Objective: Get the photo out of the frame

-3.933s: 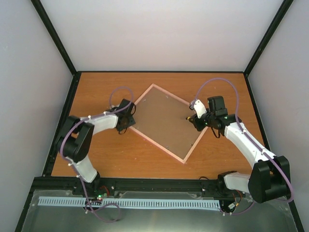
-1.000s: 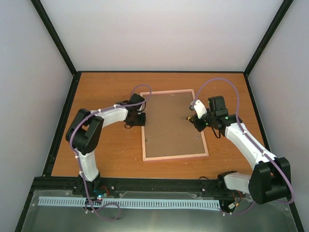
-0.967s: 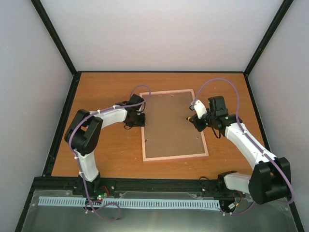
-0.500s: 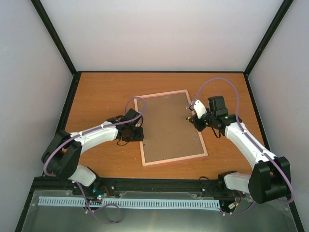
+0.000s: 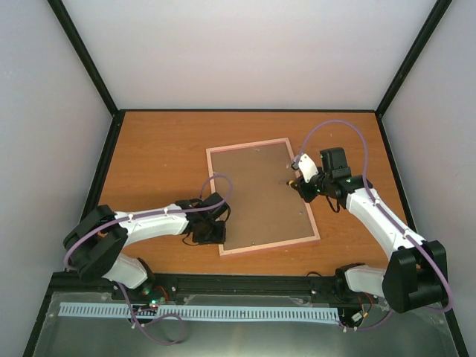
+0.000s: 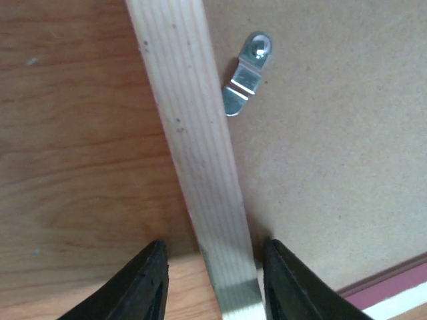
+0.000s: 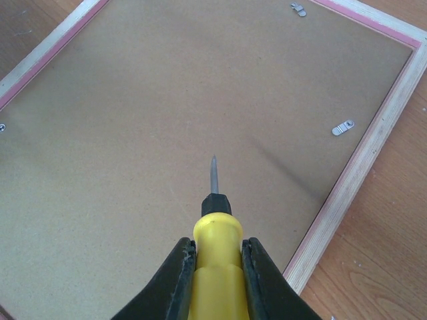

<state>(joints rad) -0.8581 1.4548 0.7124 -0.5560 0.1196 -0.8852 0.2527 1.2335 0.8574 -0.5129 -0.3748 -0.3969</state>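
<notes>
Pale pink wood edges the frame [image 5: 217, 201], which lies flat and back-up on the table [image 5: 152, 145], with its brown backing board [image 5: 260, 195] facing the top camera. Its long axis runs from the far side toward the arms, turned a little so that the near end sits further right than the far end. The short sides lie across the table, and the whole frame rests slightly right of centre.

The left claw [image 5: 209, 232] is at the frame's near-left corner. In the left wrist view this claw [image 6: 213, 283] is parted, with one finger on either side of the pale rail and the left finger [image 6: 148, 283] clear of the wood. A metal turn clip [image 6: 245, 73] lies on the board just inside that rail.

The right claw [image 5: 301, 184] hangs over the frame's right long side, clamped on a yellow-handled screwdriver [image 7: 215, 263] whose tip points across the board. Whether the tip touches the board cannot be told.

The table is orange-brown wood grain. Plain pale walls [image 5: 253, 52] close it in on three sides, with black posts [image 5: 83, 56] at the corners.
</notes>
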